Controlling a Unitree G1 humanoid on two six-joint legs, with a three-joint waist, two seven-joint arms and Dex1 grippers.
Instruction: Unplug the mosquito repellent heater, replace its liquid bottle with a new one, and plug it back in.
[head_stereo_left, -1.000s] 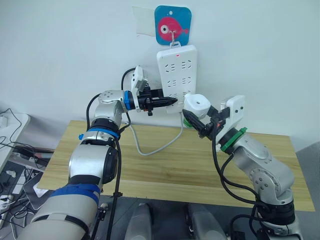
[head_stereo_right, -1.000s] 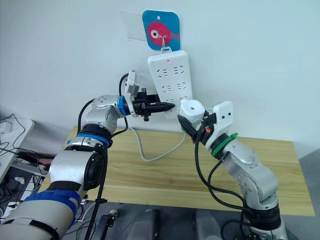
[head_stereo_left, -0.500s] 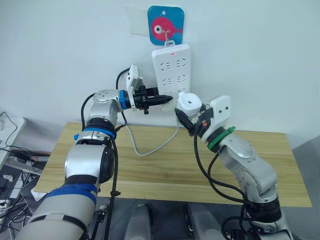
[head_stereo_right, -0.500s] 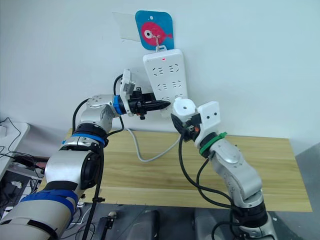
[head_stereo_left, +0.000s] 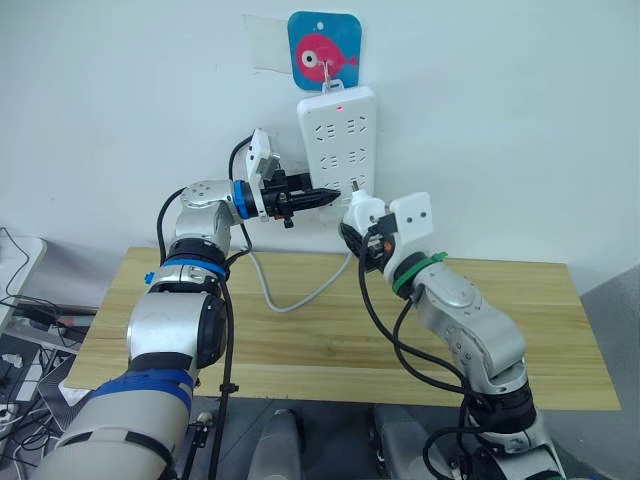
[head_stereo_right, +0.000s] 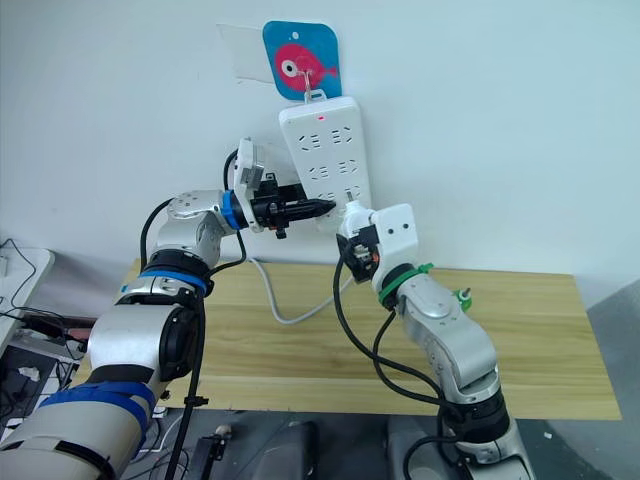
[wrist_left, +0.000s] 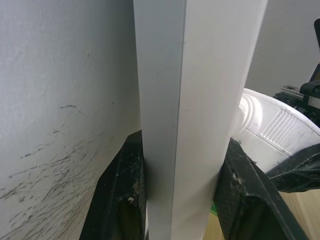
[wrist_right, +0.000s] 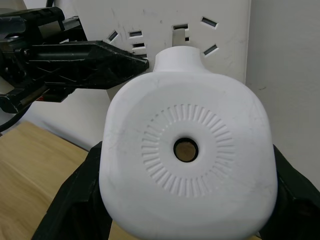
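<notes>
I see a pale wooden worktop (head_stereo_left: 300, 330) set against a white wall (head_stereo_left: 520, 110). A long white power strip (head_stereo_left: 338, 150) hangs on that wall from a hook on a blue card with a pink fish (head_stereo_left: 323, 48), and its grey cable (head_stereo_left: 290, 300) droops in a loop onto the wood.

My left claw (head_stereo_left: 322, 196) is raised at the strip's lower left edge. The left wrist view tells me what the head views cannot: its two black fingers (wrist_left: 122, 200) sit on either side of the strip's thin side, clamping it, with the scuffed wall just behind.

My right claw (head_stereo_left: 358, 232) holds the mosquito repellent heater (head_stereo_left: 362, 212) just below and in front of the strip's lowest sockets. In the right wrist view the heater's round vent hole faces the camera, the black fingers flank its body, and its neck points at the slotted face; I cannot tell whether the prongs are seated.

In the right eye view a small green thing (head_stereo_right: 461, 297) shows on the wood behind the right forearm, too hidden to name.

The two claws are near each other at the strip's lower end. The worktop in front and to the right lies open.
</notes>
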